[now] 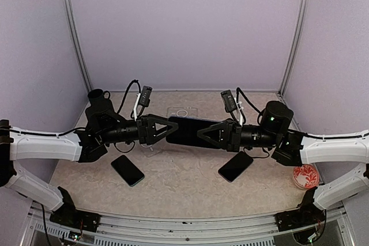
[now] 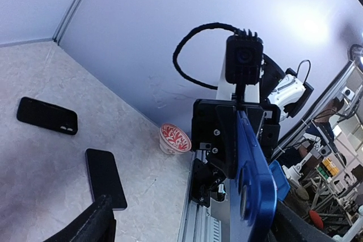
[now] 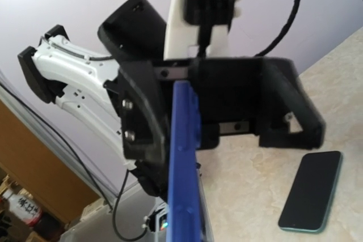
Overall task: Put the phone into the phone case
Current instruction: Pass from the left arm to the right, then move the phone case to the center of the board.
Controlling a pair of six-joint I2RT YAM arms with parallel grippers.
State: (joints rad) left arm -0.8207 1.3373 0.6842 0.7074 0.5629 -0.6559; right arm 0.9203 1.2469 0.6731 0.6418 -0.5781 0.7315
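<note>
A blue phone [image 1: 187, 131] with a dark screen hangs flat above the middle of the table, between the two arms. My right gripper [image 1: 203, 133] is shut on its right end. My left gripper [image 1: 168, 130] faces it from the left with its fingers spread wide around the other end. In the left wrist view the blue phone [image 2: 256, 185] stands edge-on close to one finger [image 2: 295, 225], while the other finger [image 2: 93, 222] is far off it. The right wrist view shows the blue phone's edge [image 3: 184, 162] running up from the bottom. A clear phone case [image 1: 181, 112] lies on the table behind.
Three other dark phones lie on the table, one at the front left [image 1: 127, 170], one at the front right [image 1: 235, 166] and one further back on the right. A red-patterned bowl [image 1: 305, 176] sits at the right edge. Purple walls close in the back and sides.
</note>
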